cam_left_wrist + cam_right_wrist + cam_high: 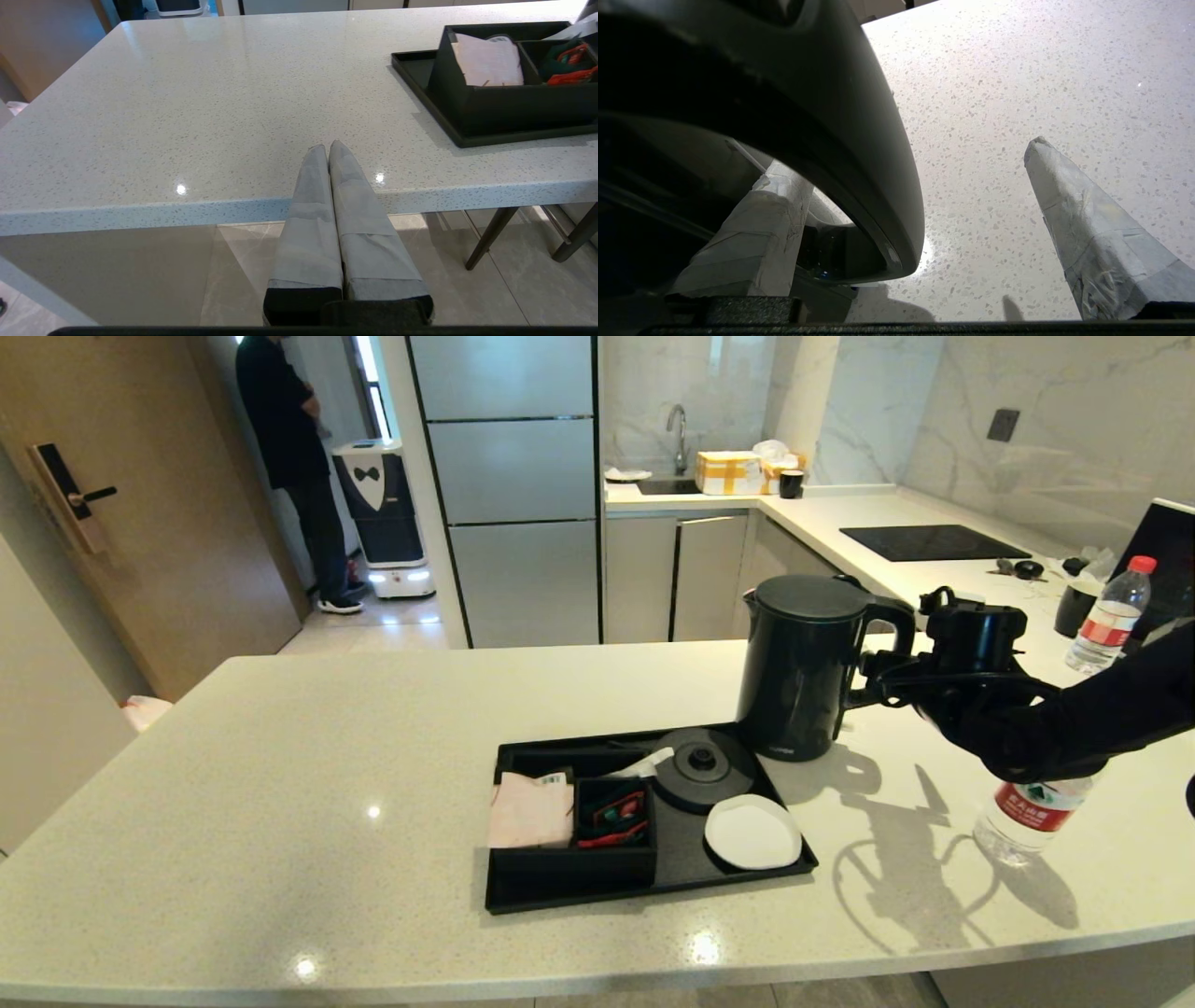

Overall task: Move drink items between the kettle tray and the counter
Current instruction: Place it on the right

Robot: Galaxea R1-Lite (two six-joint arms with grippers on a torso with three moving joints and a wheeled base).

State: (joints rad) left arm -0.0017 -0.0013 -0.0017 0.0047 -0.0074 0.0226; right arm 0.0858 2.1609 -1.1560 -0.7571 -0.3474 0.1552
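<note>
- The kettle (801, 665) stands upright on the tabletop (280, 775), just beside the tray's (560, 896) far right corner, off its round base (702, 767), which sits bare in the tray.
- The right claw (873, 679) is at the kettle's loop handle (822, 121). In the right wrist view its fingers are spread wide, one finger (752, 233) inside the loop and the other (1092, 224) outside with a clear gap, so it grips nothing; whether the inner finger touches the handle is hard to tell.
- That straddle suits closing on the handle, probably to carry the kettle.
- A bottle (1032, 814) stands on the tabletop near the front right edge, partly behind the right arm; another bottle (1111, 614) stands on the far worktop.
- The coaster (752, 831) lies free in the tray's near right corner, likely a spot for a bottle.
- The left claw (329, 154) is parked at the tabletop's front edge, fingers pressed together, empty.
- Broad open tabletop lies left of the tray; the kettle has little room between tray rim and arm.
</note>
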